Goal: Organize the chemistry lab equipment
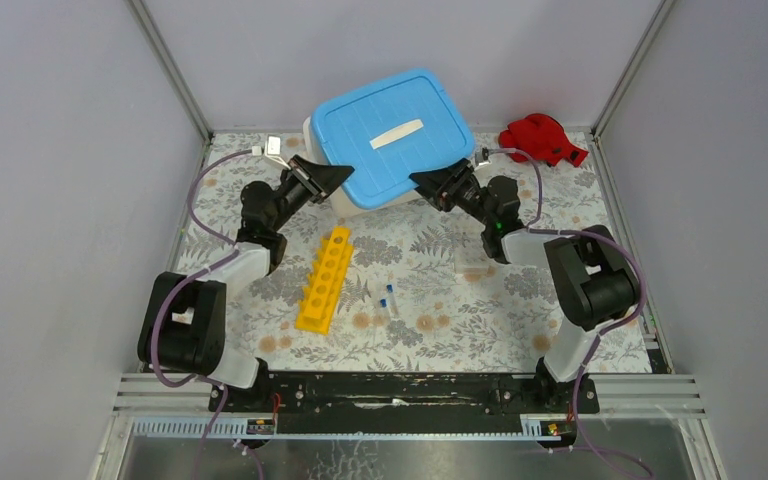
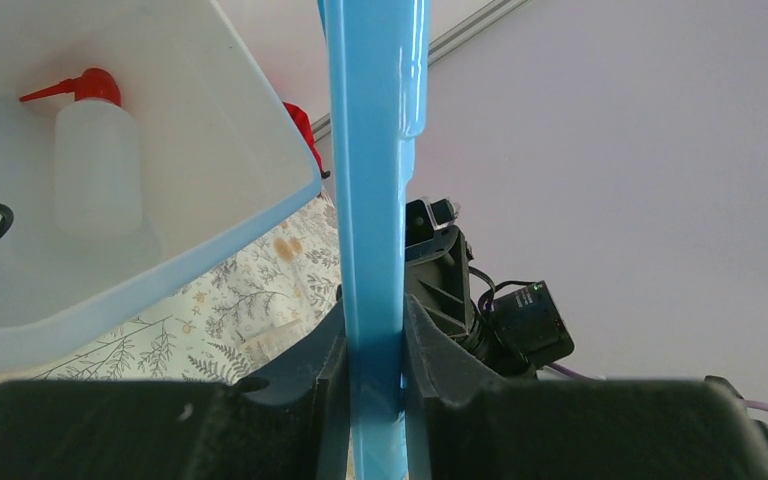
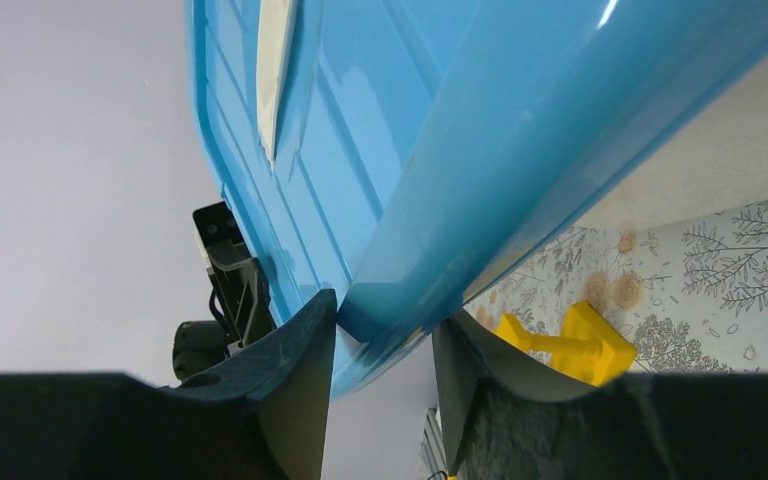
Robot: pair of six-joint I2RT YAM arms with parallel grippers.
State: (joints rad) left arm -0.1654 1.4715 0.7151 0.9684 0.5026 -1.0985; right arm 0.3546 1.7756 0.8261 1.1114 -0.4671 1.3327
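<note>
Left claw (image 2: 375, 368) clamps and right claw (image 3: 385, 340) releases the blue lid (image 1: 392, 135), mostly covering the tub (image 2: 195, 120).

Robot lab cell: grey walls (image 1: 60, 150), yellow test-tube rack (image 1: 325, 278).

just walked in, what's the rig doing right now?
The left arm holds the blue lid; the right is releasing it. The left pincer is shut and the right pincer is opening on opposite edges, with the lid tilted above the open white tub. A red-nozzled wash bottle sits inside the tub. The yellow rack and blue-capped tubes lie on the table, not yet put away.
</note>
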